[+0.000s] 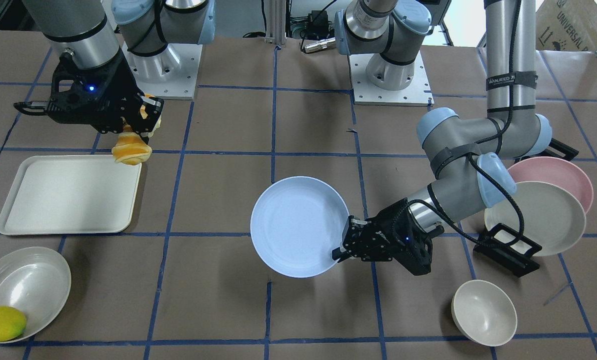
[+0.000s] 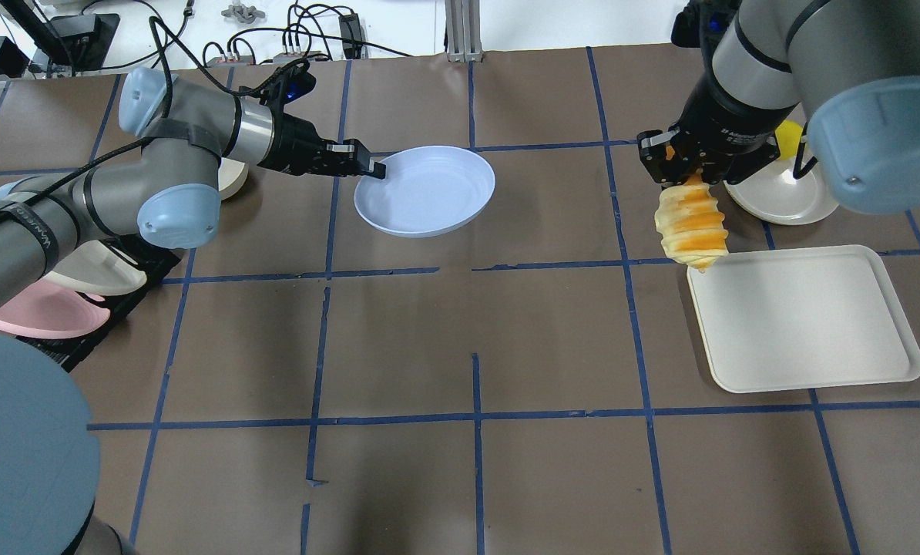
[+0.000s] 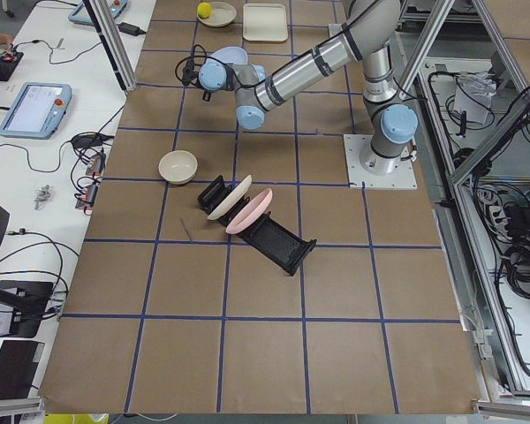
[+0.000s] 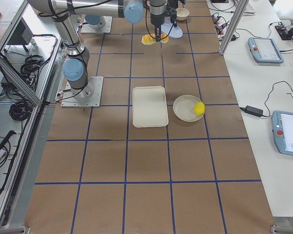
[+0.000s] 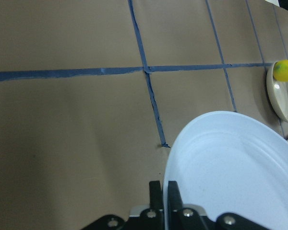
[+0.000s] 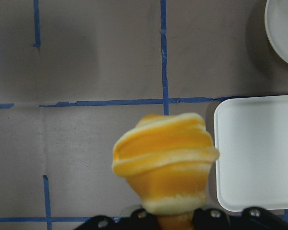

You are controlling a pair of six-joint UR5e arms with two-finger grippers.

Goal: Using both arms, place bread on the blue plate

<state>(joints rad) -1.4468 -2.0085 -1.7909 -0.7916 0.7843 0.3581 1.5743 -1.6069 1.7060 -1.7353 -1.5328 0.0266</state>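
Bread [image 2: 693,223] hangs from right hand [image 2: 679,176]; left hand [image 2: 374,168] pinches blue plate [image 2: 433,193].

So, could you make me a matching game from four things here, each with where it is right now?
Things:
1. bread
2. blue plate
3. yellow fruit
4. pink plate

Places:
A. leaning in the black rack
B. lying in the off-white dish
C. hanging from the right arm in its jaws
D. held by its rim in the jaws of the left arm

Pairs: 1-C, 2-D, 3-B, 4-A
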